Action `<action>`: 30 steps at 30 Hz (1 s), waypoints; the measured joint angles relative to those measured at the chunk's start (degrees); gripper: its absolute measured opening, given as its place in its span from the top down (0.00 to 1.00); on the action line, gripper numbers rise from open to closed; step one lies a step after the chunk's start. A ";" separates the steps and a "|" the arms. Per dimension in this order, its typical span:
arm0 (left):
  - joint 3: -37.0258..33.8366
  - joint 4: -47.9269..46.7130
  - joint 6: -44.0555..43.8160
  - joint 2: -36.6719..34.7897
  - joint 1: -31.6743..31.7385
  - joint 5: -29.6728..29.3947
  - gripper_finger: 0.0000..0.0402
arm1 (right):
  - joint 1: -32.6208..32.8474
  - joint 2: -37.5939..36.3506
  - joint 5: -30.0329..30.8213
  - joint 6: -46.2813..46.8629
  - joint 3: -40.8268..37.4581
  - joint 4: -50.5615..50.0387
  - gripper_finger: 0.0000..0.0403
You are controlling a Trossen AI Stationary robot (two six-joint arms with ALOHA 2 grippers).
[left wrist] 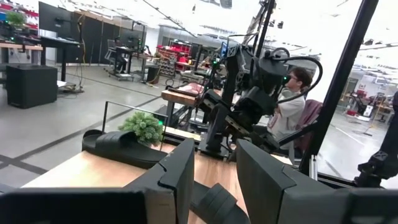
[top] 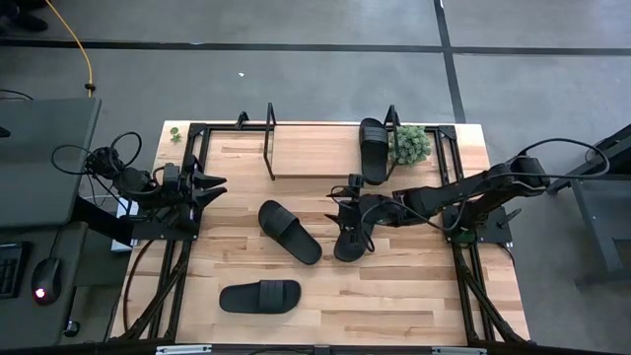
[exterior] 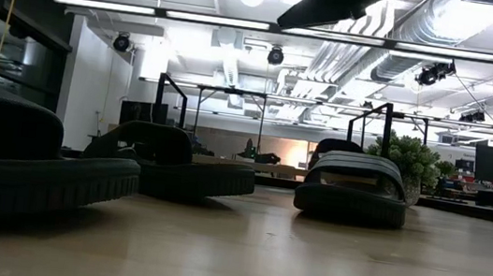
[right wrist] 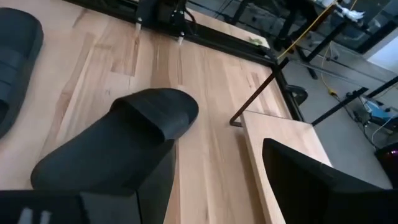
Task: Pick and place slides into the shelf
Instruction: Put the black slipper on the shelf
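Beside the shelf, right pincer part open above a slide.

- Looks like an open-plan robotics lab or industrial workshop.
- Exposed ceiling ducts and long strip lights overhead.
- Grey concrete floor marked with dark lines, crossed by a yellow cable.
- Rows of workbenches with monitors and more black-framed rigs farther back.
- A seated person at work beyond the wooden table.
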 joint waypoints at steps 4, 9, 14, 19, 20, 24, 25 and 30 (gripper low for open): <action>0.00 -0.04 -0.02 0.02 0.00 0.02 0.74 | 0.01 1.52 -0.09 -0.10 -0.02 0.64 0.42; -0.01 -0.05 -0.02 0.02 0.00 0.04 0.74 | -0.03 4.96 -0.28 -1.72 -0.02 3.12 0.42; -0.01 -0.07 -0.01 0.02 0.00 0.04 0.74 | -0.03 8.04 -0.21 -4.29 -0.04 7.51 0.42; -0.01 -0.07 0.07 0.04 0.00 0.02 0.74 | -0.05 10.98 -0.14 -7.80 -0.04 13.31 0.42; -0.01 -0.09 0.35 0.04 0.00 0.02 0.74 | -0.05 11.53 -0.05 -8.60 -0.04 13.91 0.42; -0.01 -0.07 0.52 0.04 0.00 -0.25 0.74 | -0.05 13.57 0.26 -10.27 -0.04 15.97 0.42; -0.01 -0.02 0.54 0.04 0.00 -0.27 0.74 | -0.07 13.91 0.25 -10.29 -0.04 16.58 0.42; -0.01 -0.02 0.63 0.04 0.00 -0.29 0.74 | -0.85 15.59 0.27 -10.25 -0.04 18.02 0.42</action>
